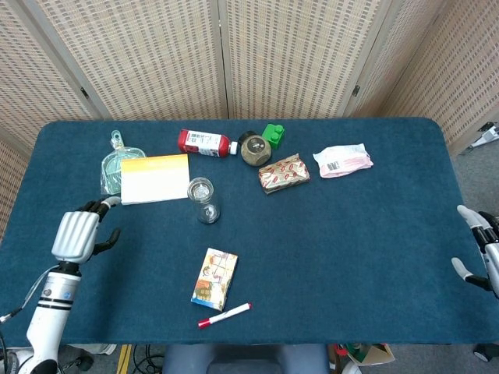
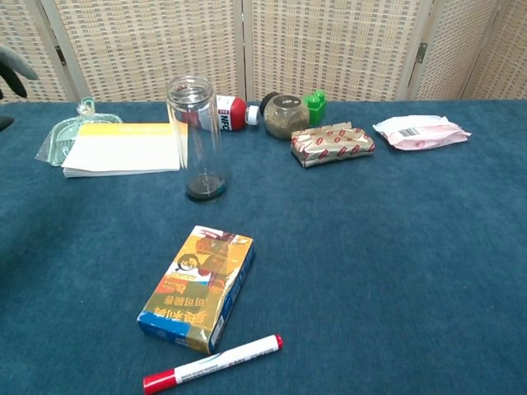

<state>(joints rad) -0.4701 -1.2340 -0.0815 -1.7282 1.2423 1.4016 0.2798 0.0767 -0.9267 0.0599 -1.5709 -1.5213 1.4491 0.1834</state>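
the left hand point(image 1: 76, 235) hangs over the near-left part of the blue desk point(image 1: 351, 234), holding nothing, its fingers loosely curled and apart, thumb out to the side. in the chest view only a grey fingertip and dark fingers of it show at the left edge. the thing nearest to it is the yellow-topped notepad point(image 1: 155, 178), which lies flat beyond the hand and apart from it, overlapping a clear plastic bag point(image 1: 115, 161) on its far-left side. just right of the notepad stands a clear glass jar point(image 2: 197, 136), upright, lidless, with a dark base.

the right hand point(image 1: 477, 254) shows at the far right edge of the head view, off the desk's right side, fingers spread and gripping nothing; the chest view does not show it.

behind the jar a white-capped red bottle point(image 1: 204, 142) lies on its side, and next to it sits a round jar of brown grains point(image 2: 286, 115), with a green block point(image 2: 314, 107) just beside that. a red-patterned wrapped packet point(image 2: 332, 143) lies in front of them, and a pink and white pouch point(image 2: 418, 130) rests further right. near the front edge lies a yellow and blue carton point(image 2: 198, 285), and just before it a white marker with red cap point(image 2: 212, 363), lying at a slant.
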